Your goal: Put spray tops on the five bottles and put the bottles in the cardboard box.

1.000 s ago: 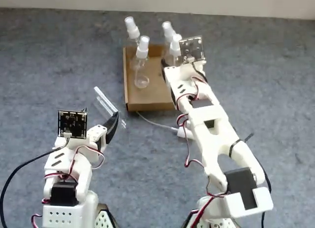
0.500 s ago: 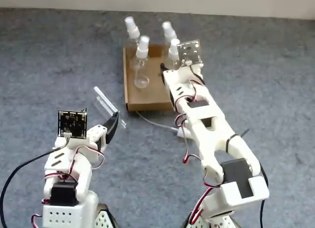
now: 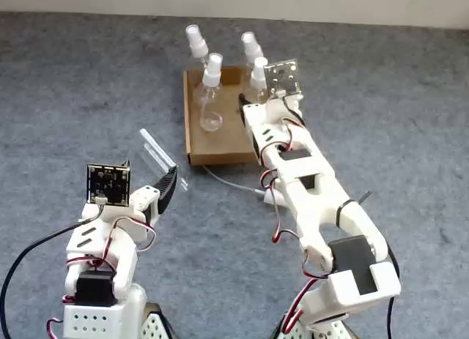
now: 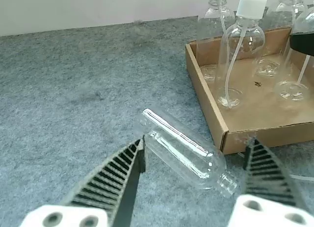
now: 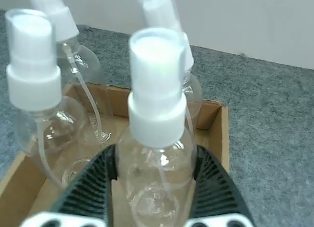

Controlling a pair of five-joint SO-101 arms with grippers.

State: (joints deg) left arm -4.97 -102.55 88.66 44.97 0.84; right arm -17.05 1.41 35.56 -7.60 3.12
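At the far right of the cardboard box, a capped bottle is gripped upright by the right gripper, fingers closed on it (three more capped bottles are stood alongside). Near the box's left corner, an uncapped bottle is laid on the table beyond and below the left gripper's open fingers.

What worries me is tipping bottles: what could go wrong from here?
The right hand grips a capped bottle standing in the box close among three others; withdrawing could knock one over.
The bare bottle lies on its side beyond and below the left hand's open fingers; it might roll on closing.
The loose spray top lies beside the right arm, which might sweep it away.
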